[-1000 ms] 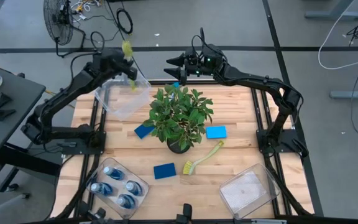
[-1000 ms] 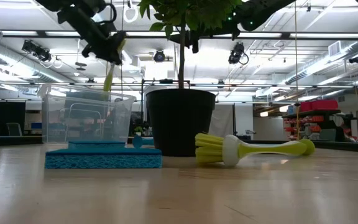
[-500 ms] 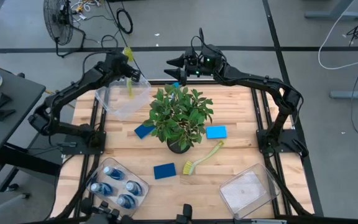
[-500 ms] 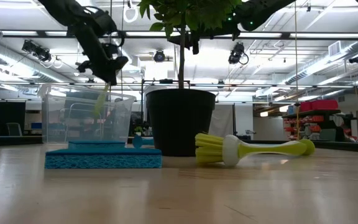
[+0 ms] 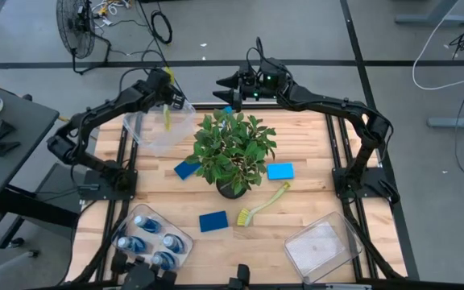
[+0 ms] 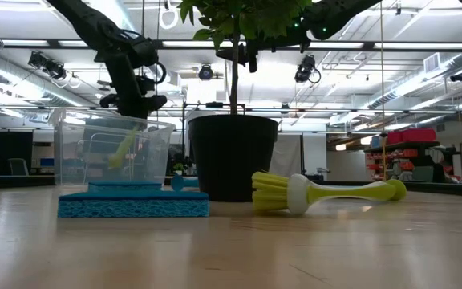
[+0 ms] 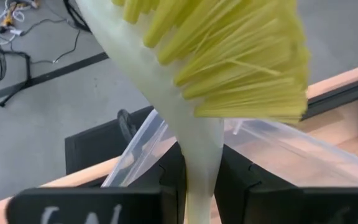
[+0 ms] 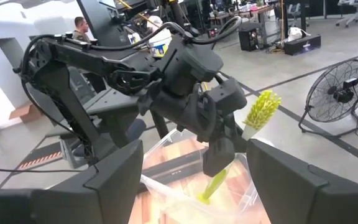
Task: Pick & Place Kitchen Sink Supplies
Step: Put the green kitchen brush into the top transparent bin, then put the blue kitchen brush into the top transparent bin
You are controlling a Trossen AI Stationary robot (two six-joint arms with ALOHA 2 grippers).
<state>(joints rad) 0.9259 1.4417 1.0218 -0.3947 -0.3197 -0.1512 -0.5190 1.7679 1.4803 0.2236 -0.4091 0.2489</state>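
Left wrist view showed the left gripper point(image 7: 201, 186) closed narrowly on the pale handle of a yellow-green dish brush point(image 7: 229, 68), the bristle head standing up past the fingers point(image 7: 169, 186) and the handle running down between them. In the high view that gripper point(image 5: 166, 98) hung over the clear bin point(image 5: 153, 137) at the table's far left corner, with the brush's lower end point(image 5: 167, 119) reaching down inside the bin. The low view showed the same brush tip point(image 6: 123, 148) within the bin's walls point(image 6: 70, 152).

The right gripper point(image 5: 222, 81) waited with its fingers spread wide and nothing between them, held above the far edge of the table behind the potted plant point(image 5: 232, 149).

A second dish brush point(image 5: 263, 204) lay flat on the table just in front of the plant pot. Three blue sponges lay around the plant: one point(image 5: 186, 169) at its left, one point(image 5: 280, 171) at its right, one point(image 5: 213, 221) nearer the front. The blue bottles point(image 5: 147, 238) stood in a tray at the front left, and another clear bin point(image 5: 322, 246) sat at the front right.
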